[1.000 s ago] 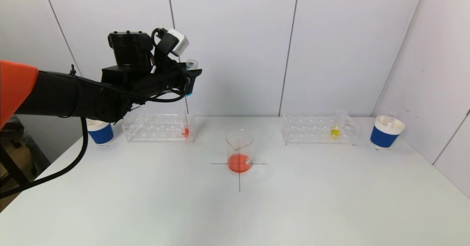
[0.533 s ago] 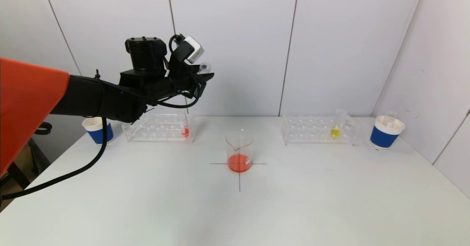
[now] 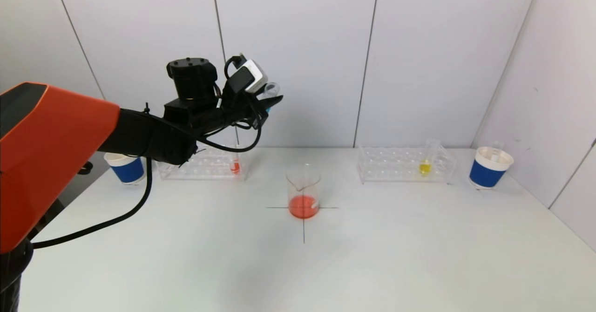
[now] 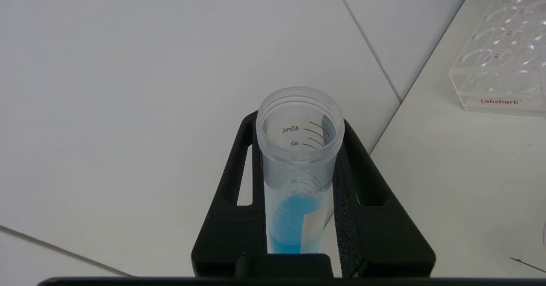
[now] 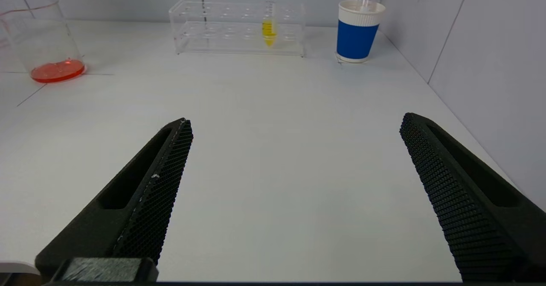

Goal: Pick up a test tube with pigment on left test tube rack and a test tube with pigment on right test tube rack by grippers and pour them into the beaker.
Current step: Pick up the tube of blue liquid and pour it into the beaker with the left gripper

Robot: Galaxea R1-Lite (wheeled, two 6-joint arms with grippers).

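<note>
Right gripper is held low over the near table, fingers spread wide. Orange liquid is seen in the beaker at table centre. Blue-pigment tube is pinched by the left gripper, raised and to the right of the left rack

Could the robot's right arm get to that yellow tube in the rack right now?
Probably yes. The right gripper is open and holds nothing, and only bare table lies between it and the yellow tube, which stands upright in the right rack.
</note>
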